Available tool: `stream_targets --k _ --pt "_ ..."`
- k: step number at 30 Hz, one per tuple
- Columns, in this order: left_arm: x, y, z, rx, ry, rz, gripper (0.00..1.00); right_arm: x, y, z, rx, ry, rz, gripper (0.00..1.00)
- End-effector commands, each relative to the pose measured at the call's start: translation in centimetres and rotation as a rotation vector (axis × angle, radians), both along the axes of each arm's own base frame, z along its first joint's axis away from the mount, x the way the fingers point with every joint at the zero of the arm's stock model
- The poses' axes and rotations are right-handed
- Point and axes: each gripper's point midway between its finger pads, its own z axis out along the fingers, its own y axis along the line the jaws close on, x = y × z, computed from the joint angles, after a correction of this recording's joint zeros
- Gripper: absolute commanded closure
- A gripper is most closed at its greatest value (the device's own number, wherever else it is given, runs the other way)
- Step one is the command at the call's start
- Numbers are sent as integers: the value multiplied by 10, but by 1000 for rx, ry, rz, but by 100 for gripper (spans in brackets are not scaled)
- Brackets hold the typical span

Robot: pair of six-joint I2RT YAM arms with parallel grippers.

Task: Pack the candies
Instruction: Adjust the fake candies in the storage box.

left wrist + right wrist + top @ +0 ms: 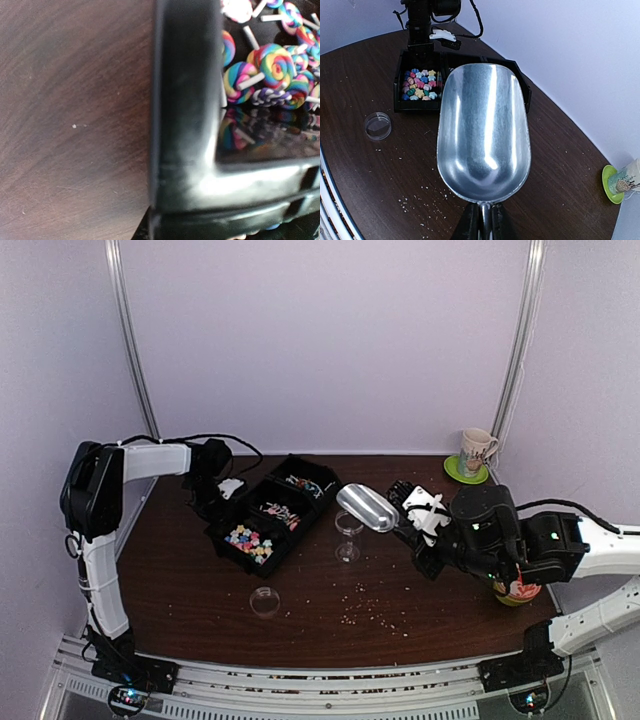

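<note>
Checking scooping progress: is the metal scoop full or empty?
Empty: the scoop shows a bare shiny bowl, nothing inside it.

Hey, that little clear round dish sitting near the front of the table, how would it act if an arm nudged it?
The clear dish looks low and wide, so it would probably slide rather than tip. It appears empty and thin-walled, so it is likely very light and could skate easily across the smooth wooden table.

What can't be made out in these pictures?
- Left wrist view: the tray looms blurred; the left pincer is out of frame, grip unclear.
- Right wrist view: the scoop hides much of the tray.
- Top view: the candies are too small to distinguish.
</note>
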Motion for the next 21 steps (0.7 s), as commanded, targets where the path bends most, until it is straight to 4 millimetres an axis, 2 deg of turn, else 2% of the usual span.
stream_targets --k 1,4,6,14,21 --pt "1 6 -13 2 11 28 87 1 -2 17 46 -11 -10 100" --pt "2 8 -15 -1 17 36 90 1 -2 19 50 -13 -12 100" --pt "2 8 -15 -2 19 40 100 1 -2 19 50 -11 -9 100" --pt "4 6 -3 -26 0 63 100 -1 0 23 34 0 10 100" --pt "-1 -14 22 -173 -25 97 100 -4 8 34 -1 17 47 100"
